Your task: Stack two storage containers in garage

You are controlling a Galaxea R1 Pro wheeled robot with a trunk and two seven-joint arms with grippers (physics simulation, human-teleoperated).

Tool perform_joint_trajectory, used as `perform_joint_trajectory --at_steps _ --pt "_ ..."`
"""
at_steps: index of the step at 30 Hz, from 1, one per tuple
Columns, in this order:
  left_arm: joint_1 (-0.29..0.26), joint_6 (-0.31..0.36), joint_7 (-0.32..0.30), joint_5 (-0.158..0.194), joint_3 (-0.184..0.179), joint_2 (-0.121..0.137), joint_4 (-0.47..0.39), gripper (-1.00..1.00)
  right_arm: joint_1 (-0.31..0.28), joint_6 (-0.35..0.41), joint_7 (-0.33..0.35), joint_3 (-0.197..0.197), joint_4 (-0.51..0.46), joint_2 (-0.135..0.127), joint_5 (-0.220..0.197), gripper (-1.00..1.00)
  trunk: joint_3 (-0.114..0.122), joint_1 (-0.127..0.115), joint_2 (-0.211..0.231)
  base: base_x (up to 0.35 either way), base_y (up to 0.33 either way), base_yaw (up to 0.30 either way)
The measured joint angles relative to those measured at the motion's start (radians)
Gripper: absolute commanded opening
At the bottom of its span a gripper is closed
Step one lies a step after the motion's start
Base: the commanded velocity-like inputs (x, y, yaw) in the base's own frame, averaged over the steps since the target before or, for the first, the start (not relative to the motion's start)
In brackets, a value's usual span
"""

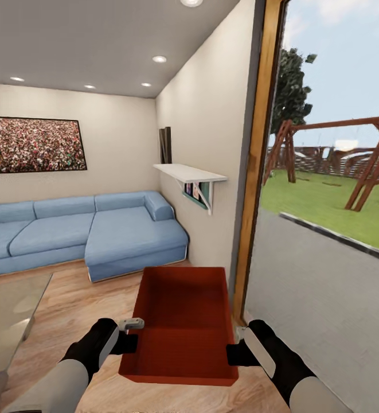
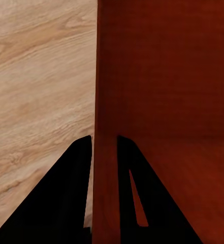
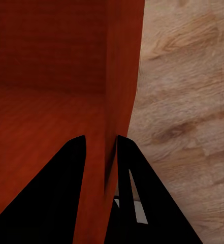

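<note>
One red-orange storage container (image 1: 180, 321), open-topped and empty, hangs level in front of me above the living room's wood-plank flooring. My left gripper (image 1: 131, 343) is shut on its left wall, and my right gripper (image 1: 235, 354) is shut on its right wall. The left wrist view has the container wall (image 2: 105, 101) pinched between the two black fingers (image 2: 66, 203), with the inside (image 2: 172, 101) to one side. In the right wrist view the wall (image 3: 123, 76) sits between the fingers (image 3: 51, 203) the same way.
A blue sofa (image 1: 80, 229) lines the back wall. A glass coffee table (image 1: 8, 321) stands at my left. A white shelf (image 1: 189, 172) juts from the wall ahead on the right. A wood-framed glass door (image 1: 258, 166) at my right gives onto a lawn with a swing set (image 1: 350, 160).
</note>
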Motion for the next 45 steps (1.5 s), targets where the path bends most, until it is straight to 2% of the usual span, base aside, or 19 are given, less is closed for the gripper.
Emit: perform_joint_trajectory --at_steps 45 --pt "0.0 0.0 0.001 0.001 -0.001 0.0 0.0 -1.0 0.0 0.0 0.0 0.0 0.0 0.0 0.0 -1.0 -0.023 0.0 0.0 0.0 0.0 0.271"
